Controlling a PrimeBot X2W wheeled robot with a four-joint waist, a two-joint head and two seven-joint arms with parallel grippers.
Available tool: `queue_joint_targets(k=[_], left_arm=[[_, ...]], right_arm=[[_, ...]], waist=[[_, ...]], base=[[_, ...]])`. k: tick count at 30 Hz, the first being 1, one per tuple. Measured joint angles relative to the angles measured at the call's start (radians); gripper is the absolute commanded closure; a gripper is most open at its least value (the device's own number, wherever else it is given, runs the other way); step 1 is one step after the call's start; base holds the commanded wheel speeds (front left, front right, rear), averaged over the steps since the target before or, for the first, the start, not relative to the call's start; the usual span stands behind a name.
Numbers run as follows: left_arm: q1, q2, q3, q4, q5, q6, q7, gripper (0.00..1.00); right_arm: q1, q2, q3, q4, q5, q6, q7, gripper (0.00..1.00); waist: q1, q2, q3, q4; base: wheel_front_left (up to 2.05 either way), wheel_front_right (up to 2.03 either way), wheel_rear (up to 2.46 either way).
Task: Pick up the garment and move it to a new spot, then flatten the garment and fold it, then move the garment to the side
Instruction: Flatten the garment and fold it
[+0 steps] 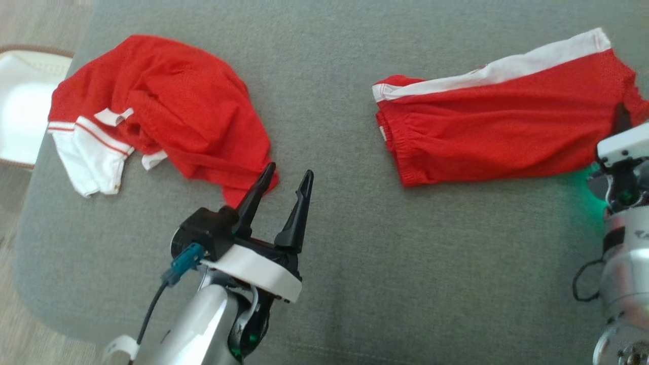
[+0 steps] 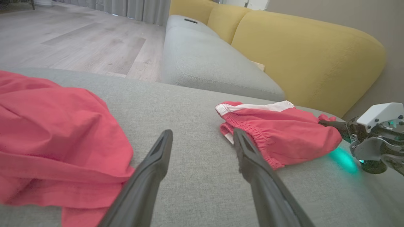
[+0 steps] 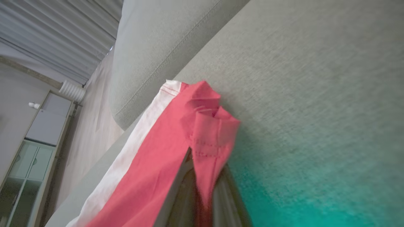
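Red shorts lie folded at frame right, my right claw clenched on their hem (left claw spread, empty); dragging by this thin pinch could unfold them.

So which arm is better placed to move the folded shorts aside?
The right one, probably: the right gripper is shut on the shorts at their edge, while the left gripper stands open by the shirt, away from the shorts.

Head cam looks down; L wrist low across cushion; both share shorts; R wrist close-up.
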Motion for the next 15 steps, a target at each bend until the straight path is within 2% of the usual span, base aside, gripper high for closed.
queue_joint_targets(k=[6,15], left_arm=[[0.023,0.000,0.009,0.012,0.001,-0.008,0.000,0.00],[0.083,0.001,0.037,0.024,0.009,-0.013,0.000,0.00]], right_arm=[[0.106,0.007,-0.026,-0.048,0.026,0.000,-0.060,1.00],[0.269,0.043,-0.145,-0.134,0.022,0.000,-0.109,1.00]], waist=[[0.0000,0.0000,-0.043,-0.039],[0.0000,0.0000,-0.114,-0.101]], base=[[0.00,0.00,0.00],[0.00,0.00,0.00]])
